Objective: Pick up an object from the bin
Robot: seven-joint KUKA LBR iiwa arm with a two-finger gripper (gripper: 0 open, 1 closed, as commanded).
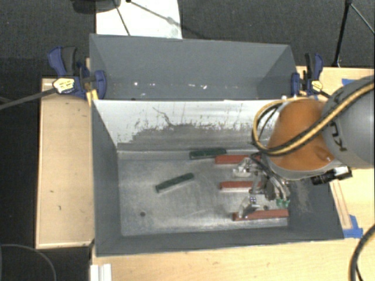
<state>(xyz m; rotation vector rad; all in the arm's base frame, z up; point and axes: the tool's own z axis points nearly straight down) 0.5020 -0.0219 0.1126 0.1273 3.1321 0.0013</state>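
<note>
Red-brown bar (pixel 263 214) was seen lying lengthwise along the bin's (pixel 108 168) front wall, just under the tool (pixel 255 199), whose opening could not be told.

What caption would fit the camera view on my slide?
Robot gripper low at the right of the grey bin, among three red-brown sticks; two green sticks lie further left.

Wrist cover (pixel 299 142) hides rt ends of upper reddish sticks (pixel 231 159); arm (pixel 353 115) cropped rt.

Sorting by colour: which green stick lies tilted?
The left green stick, slanted and alone; the other green one lies level, farther back.
</note>
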